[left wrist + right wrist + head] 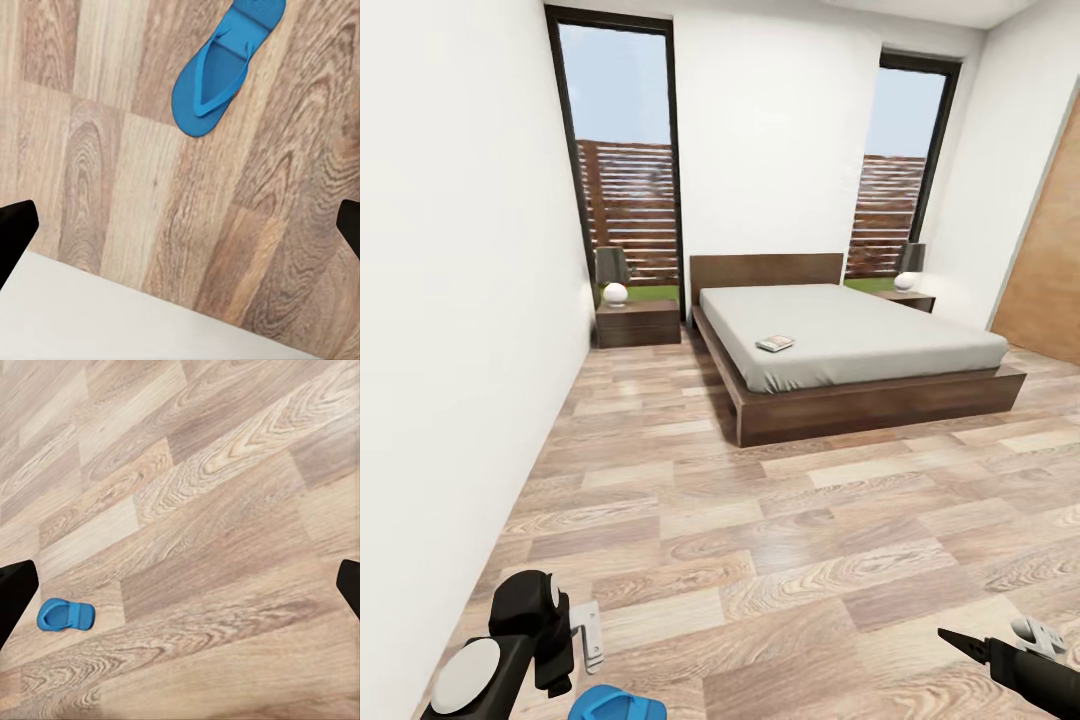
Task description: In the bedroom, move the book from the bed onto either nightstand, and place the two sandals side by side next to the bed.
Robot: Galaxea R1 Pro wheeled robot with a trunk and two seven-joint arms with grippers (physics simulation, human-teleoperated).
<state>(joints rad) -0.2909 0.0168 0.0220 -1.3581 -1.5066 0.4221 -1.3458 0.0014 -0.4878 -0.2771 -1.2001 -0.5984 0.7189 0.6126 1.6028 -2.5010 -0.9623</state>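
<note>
Wood-plank floor runs up to the bed (860,350), where the book (775,343) lies. One blue sandal (221,71) lies just ahead of the left claw (180,225), nearer than the right claw (180,585). Both claws gape wide and empty.

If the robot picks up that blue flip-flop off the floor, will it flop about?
Probably somewhat: the sandal looks thin and flat, so it may bend. It seems light. Its thin thong strap may be awkward to pinch.
</note>
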